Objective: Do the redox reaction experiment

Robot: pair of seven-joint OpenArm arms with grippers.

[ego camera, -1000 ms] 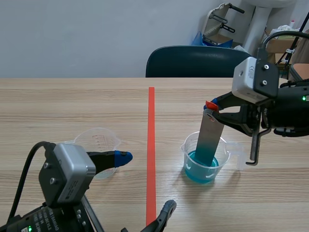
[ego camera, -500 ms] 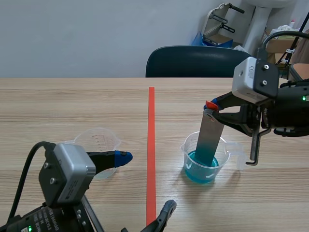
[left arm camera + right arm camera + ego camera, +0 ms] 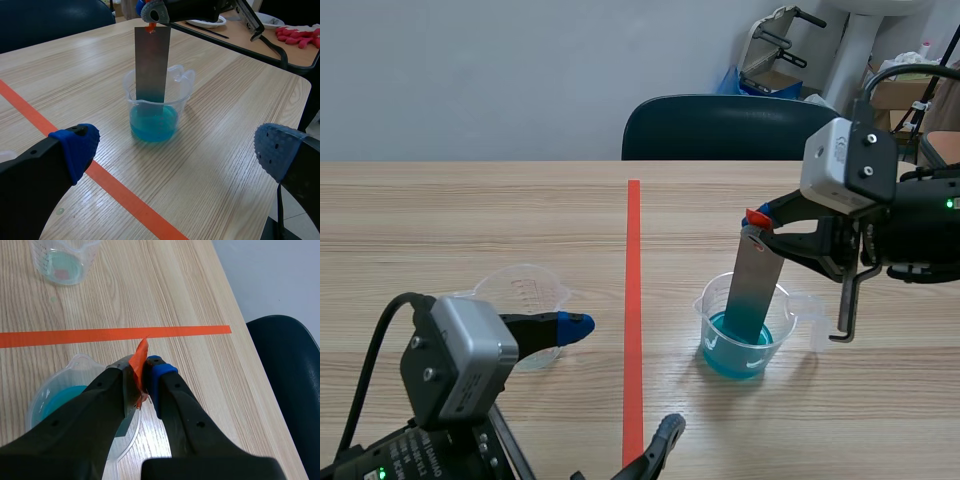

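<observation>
Right gripper [image 3: 757, 226] clamped on top of strip [image 3: 754, 285], which leans in beaker [image 3: 782, 328] with its foot in blue liquid [image 3: 735, 360]; left gripper [image 3: 175, 150] agape, low; best hold strip steady, off the rim, lest beaker tip.

No readable writing is showing anywhere; the faint scale on the empty cup [image 3: 523, 288] is appearing too small to read.

Empty beaker [image 3: 528, 285] partly behind left arm [image 3: 460, 360]; metal strip [image 3: 753, 290] largely hidden by right gripper [image 3: 141, 374] in wrist view.
</observation>
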